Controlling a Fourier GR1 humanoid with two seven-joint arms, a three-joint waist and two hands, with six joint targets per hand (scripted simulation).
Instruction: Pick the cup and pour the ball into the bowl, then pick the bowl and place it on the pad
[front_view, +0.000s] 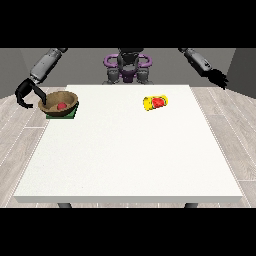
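The white desk (130, 150) carries everything, and on it the task looks close to finished. At its far corner on the view's left, 1 wooden bowl (68, 100) sits tilted on 1 green pad (73, 114), of which only the edges show beneath it, and 1 red ball (61, 106) lies inside the bowl, so pouring and placing both appear done. The hand at the view's left (26, 96) hangs just beside the bowl's outer rim with its fingers curled; whether they touch or hold the rim I cannot tell, so letting go and drawing clear may be all that is left. Well apart, toward the far side on the view's right, 1 yellow cup (156, 103) lies on its side, its red-patterned side facing the camera; whether that red is a 2nd ball or only the cup's marking cannot be told. The hand at the view's right (219, 78) hangs off past the desk's edge, holding nothing, fingers bent downward. Count: 1 desk, 1 bowl, 1 pad, 1 cup, 1 sure ball, 2 hands.
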